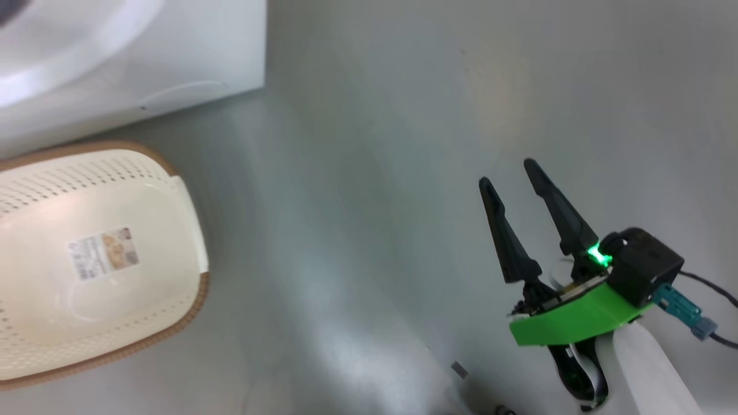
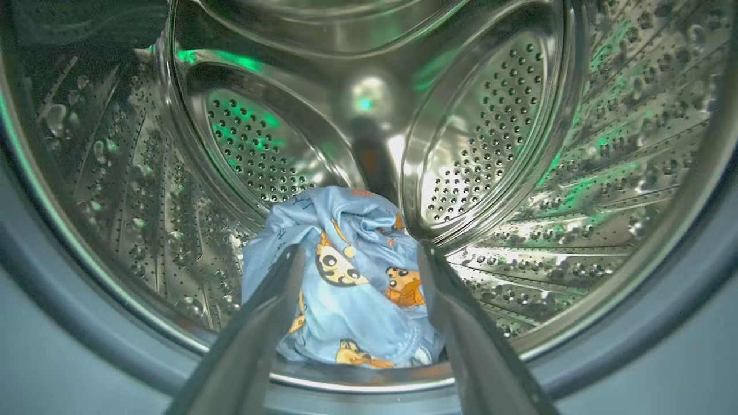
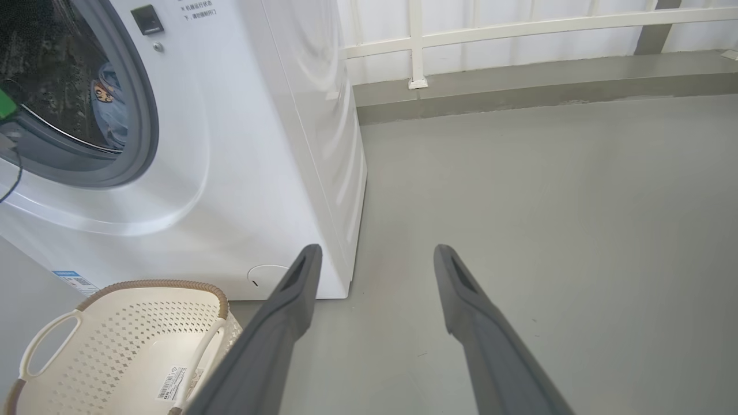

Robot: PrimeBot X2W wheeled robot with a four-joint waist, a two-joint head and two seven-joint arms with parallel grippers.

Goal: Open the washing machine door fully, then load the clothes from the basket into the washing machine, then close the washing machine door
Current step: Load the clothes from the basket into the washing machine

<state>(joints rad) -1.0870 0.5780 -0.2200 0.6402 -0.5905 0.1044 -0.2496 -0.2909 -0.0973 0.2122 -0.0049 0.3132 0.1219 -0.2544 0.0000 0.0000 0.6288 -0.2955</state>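
Drum (image 2: 490, 144) interior seen along the left gripper (image 2: 362, 249): its 2 fingers stand spread, pinching nothing. The clothes (image 2: 351, 311) lie bunched on the drum floor just beyond the tips, front edge close to the drum lip. Same blue cloth glimpsed through the opening of the washing machine (image 3: 230, 144) in the right wrist view.

Right gripper (image 1: 508, 173) hangs over bare floor (image 1: 375, 173), well apart from the machine, fingers likewise spread and empty.

Basket (image 1: 57, 178) sits on the floor just beside the machine front, with nothing inside but its label sticker (image 1: 104, 253). Loading looks done; closing the washing machine door is what is left, by my reading.

Handling: garment soft, light, limp, with no stiff part to push against. Likely to drape and drag rather than shift as 1 piece. If it needs moving deeper, the best hold is the raised fold at the top of the heap, pinched through several layers. Risk: the hem near the lip catching on the grey ring (image 2: 34, 346) when the door shuts.
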